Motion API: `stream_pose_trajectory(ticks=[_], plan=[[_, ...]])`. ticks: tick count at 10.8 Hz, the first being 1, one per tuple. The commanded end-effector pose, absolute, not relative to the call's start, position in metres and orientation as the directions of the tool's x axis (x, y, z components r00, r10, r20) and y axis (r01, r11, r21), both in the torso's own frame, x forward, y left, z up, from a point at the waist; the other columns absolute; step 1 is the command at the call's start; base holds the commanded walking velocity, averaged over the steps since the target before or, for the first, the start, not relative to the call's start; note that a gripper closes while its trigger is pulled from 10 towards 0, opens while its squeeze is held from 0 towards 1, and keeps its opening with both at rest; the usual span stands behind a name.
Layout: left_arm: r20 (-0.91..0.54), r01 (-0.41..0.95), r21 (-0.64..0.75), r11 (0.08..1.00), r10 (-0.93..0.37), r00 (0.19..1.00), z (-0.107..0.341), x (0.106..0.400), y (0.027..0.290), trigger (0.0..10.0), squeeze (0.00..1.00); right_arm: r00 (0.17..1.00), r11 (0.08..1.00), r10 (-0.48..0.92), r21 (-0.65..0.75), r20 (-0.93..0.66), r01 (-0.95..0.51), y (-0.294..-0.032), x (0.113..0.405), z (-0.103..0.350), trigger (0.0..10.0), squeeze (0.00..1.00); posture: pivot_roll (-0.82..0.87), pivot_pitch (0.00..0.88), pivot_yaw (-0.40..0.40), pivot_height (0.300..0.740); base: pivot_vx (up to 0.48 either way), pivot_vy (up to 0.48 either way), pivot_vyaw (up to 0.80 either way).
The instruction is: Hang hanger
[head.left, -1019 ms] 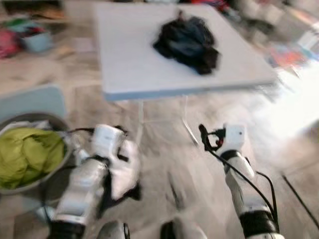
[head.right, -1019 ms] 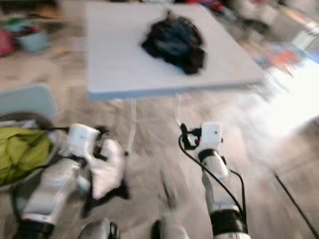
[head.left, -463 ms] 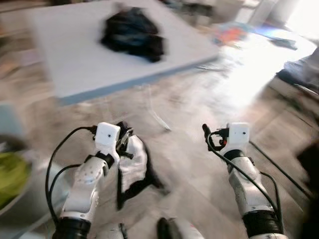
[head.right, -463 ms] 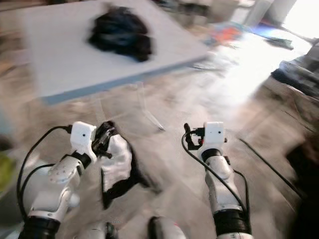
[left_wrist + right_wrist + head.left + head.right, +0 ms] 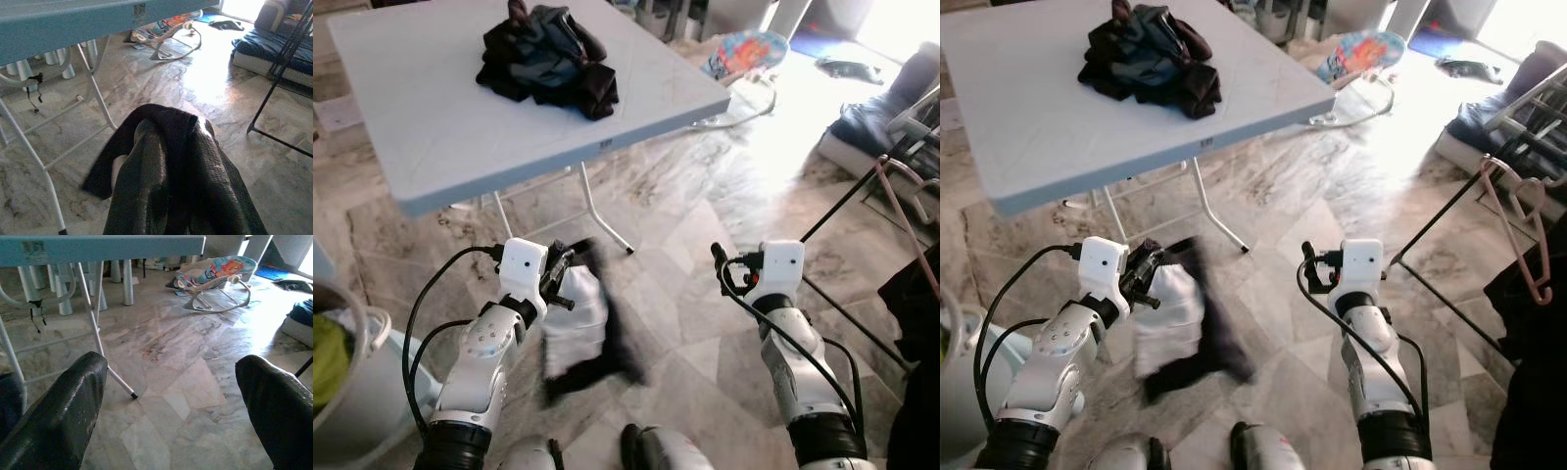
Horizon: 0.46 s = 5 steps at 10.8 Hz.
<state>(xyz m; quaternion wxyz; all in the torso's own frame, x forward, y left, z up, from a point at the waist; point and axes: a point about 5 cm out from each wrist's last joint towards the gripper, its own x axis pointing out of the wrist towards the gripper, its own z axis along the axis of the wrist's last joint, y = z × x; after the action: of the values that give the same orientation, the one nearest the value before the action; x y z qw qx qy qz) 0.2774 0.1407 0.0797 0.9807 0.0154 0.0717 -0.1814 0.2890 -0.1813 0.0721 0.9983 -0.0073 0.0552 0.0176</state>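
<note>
Glossy marble floor [image 5: 705,225], matt plastic table [image 5: 411,117], soft cloth garment [image 5: 582,323]

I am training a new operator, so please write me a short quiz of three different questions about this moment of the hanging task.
1. True or false: the left gripper is shut on a black and white garment.
2. Multiple choice: the pile of dark clothes lies A) on the marble floor, B) on the folding table, C) in the bucket.
3. Fill in: the right gripper has its fingers ____ and holds nothing.

Key: 1 true. 2 B. 3 open; the right wrist view shows its black fingers wide apart over bare floor.
</note>
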Motion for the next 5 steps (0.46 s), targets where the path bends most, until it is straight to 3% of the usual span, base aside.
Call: stream_pose_trajectory(ticks=[1, 5], plan=[[-0.112, 0.358, 0.018, 0.934, -0.354, 0.928, 0.0858, 0.2801, 0.1398, 10.0, 0.00, 0.994, 1.000, 0.023, -0.013, -0.105, -0.024, -0.1841, 0.2893, 0.0738, 10.0, 0.00, -0.02, 0.086, -0.077, 0.740, 0.319, 0.360, -0.80], [-0.125, 0.384, 0.026, 0.923, -0.379, 0.917, 0.0837, 0.2798, 0.1340, 10.0, 0.00, 0.994, 1.000, 0.018, -0.014, -0.104, -0.020, -0.1838, 0.2896, 0.0739, 10.0, 0.00, -0.03, 0.088, -0.075, 0.740, 0.310, 0.345, -0.80]])
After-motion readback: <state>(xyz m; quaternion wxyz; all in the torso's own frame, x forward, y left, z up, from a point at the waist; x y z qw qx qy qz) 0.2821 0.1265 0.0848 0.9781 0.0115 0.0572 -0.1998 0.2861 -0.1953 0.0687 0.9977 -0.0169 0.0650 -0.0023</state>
